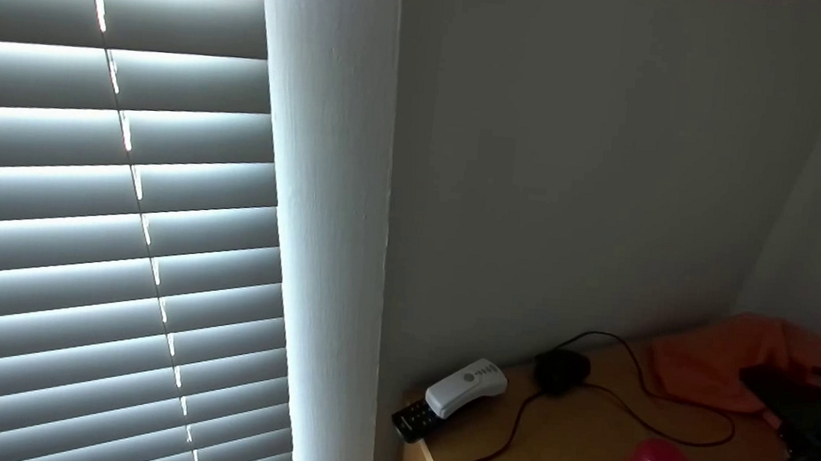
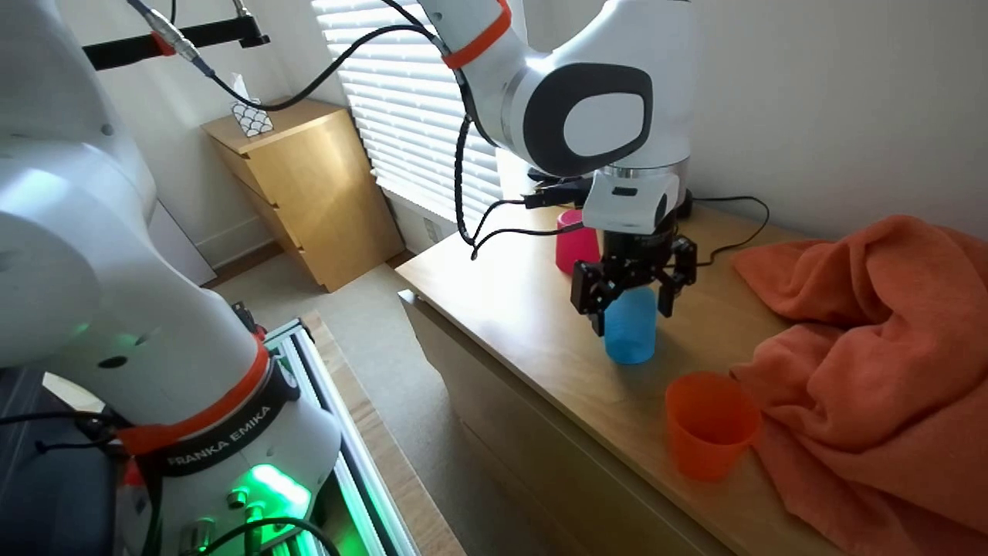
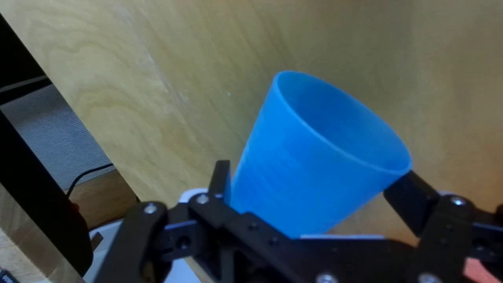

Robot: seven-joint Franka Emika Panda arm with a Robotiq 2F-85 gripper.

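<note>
**Robot arm (image 2: 170, 309) close by on the left, bent over a cabinet (image 2: 513, 289)**

White and jointed, it arches from near left across to the wooden top. Pale blinds (image 2: 424, 100) glow on the far side, and a chest (image 2: 328, 189) stands far left. An orange cloth (image 2: 888, 378) lies heaped along the right. I can see the gripper (image 2: 631, 313) pointing down, released, its fingers spread wide on either side of the blue cup (image 3: 306, 181); whether one of them touches it, I can't tell. That cup sits mid-cabinet, its mouth showing in the wrist view. The orange cup (image 2: 704, 449) stands nearer, just beside the cloth; the pink cup (image 2: 576, 243) is farther off. Smallest, at the left end: a white handset (image 1: 467, 388) partly over a black remote (image 1: 415, 420).
</note>
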